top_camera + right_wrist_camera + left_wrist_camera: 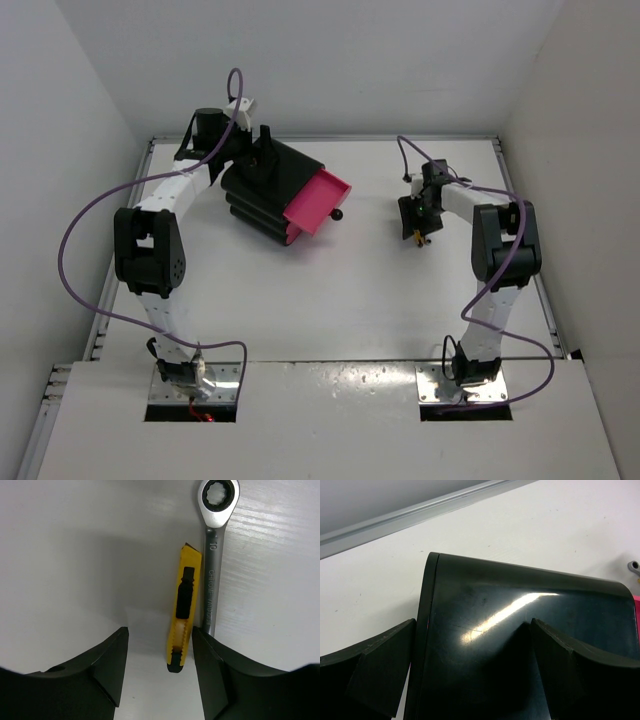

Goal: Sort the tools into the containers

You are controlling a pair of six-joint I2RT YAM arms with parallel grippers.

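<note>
The right hand [159, 636] hangs open, straddling the yellow-handled tool [182, 615] on the bench [75, 555], right side. The thin silver wrench [212, 570] lies just beside it, so closing may snag both. The left hand [474, 625], open, sits over the cabinet [520, 605], far left.

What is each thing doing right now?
Black rounded cabinet: upright.
Magenta-pink plastic drawer: pulled open.
Yellow plastic utility knife: lying flat.
Silver metal ring wrench: lying flat beside the knife.
Left tool: open, straddling the cabinet's top edge.
Right tool: open around the knife, not gripping.
</note>
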